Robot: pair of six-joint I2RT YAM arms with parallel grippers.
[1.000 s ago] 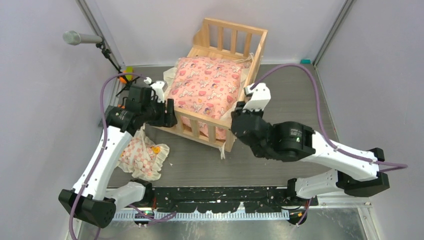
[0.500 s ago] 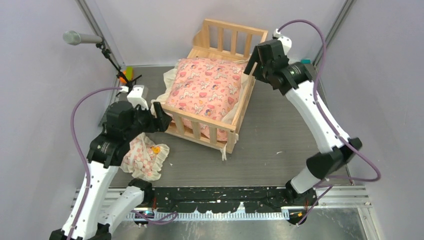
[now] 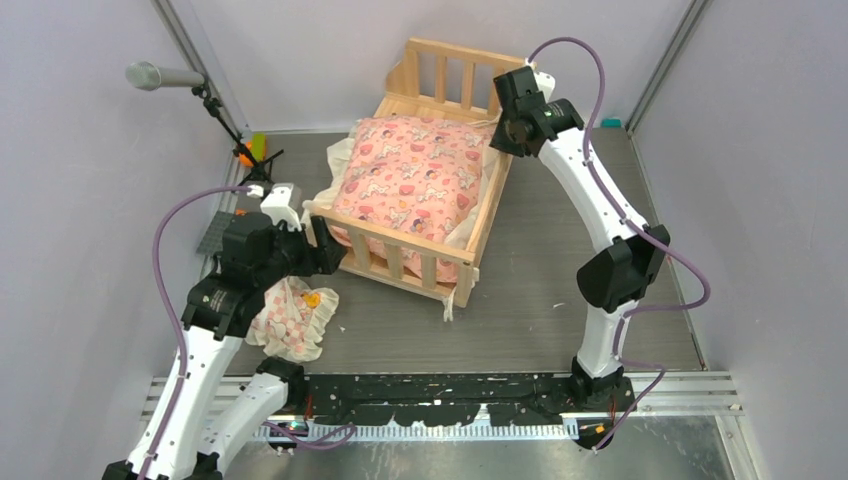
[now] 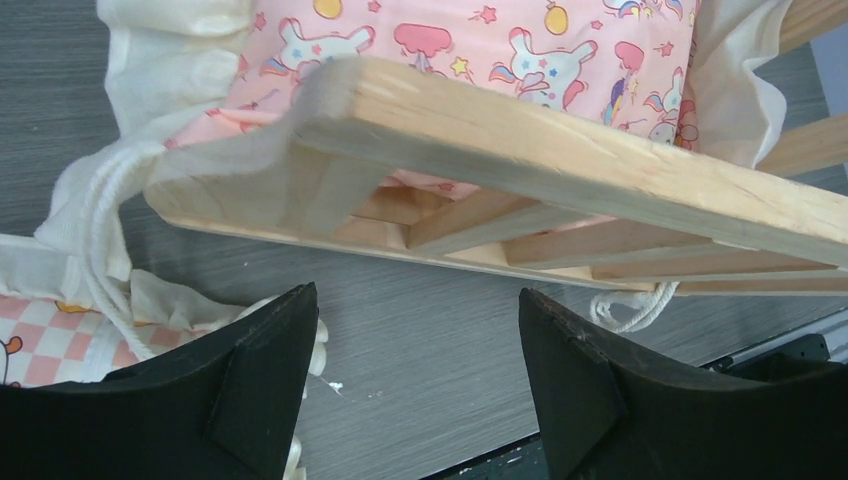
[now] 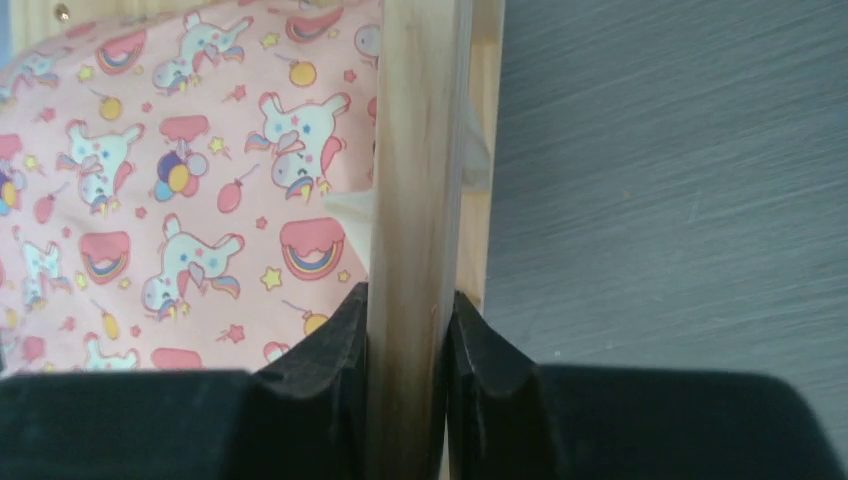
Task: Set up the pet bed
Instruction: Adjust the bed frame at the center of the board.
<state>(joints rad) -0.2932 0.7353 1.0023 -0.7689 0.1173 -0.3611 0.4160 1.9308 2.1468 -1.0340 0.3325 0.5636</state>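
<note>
Positioning looked to be the step in hand. The large crib-like pet bed [image 3: 400, 240] of pale natural wood, with slatted railing sides, stood on the dark grey woodgrain table [image 3: 560, 280] toward its far middle. It was turned at an angle to the table's edges. A pink unicorn-print cushion edged in a cream frill [image 3: 410, 175] lay inside the frame and filled it, with the frill spilling over the rails in places.

The right gripper [image 5: 407, 320] was clamped narrowly on the top rail of the bed's right side, near the far corner, with a black pad pressed on either face of the wood. The left gripper [image 4: 415, 295] stood wide and held nothing. It was aimed at the bed's near left corner and sat just short of it, and the wrist view showed no contact. A small frilled pillow in pink check [image 3: 290, 315] lay on the table beside that corner, partly beneath the left arm and outside the bed.

As a judgement, the frame was being steadied or squared while the bedding was unfinished. The next move would call for the left gripper to advance and close on the corner or near rail, so both arms could shift the bed together without twisting it. The loose white cord [image 4: 100, 240] hanging at that corner could get caught between the pads.
</note>
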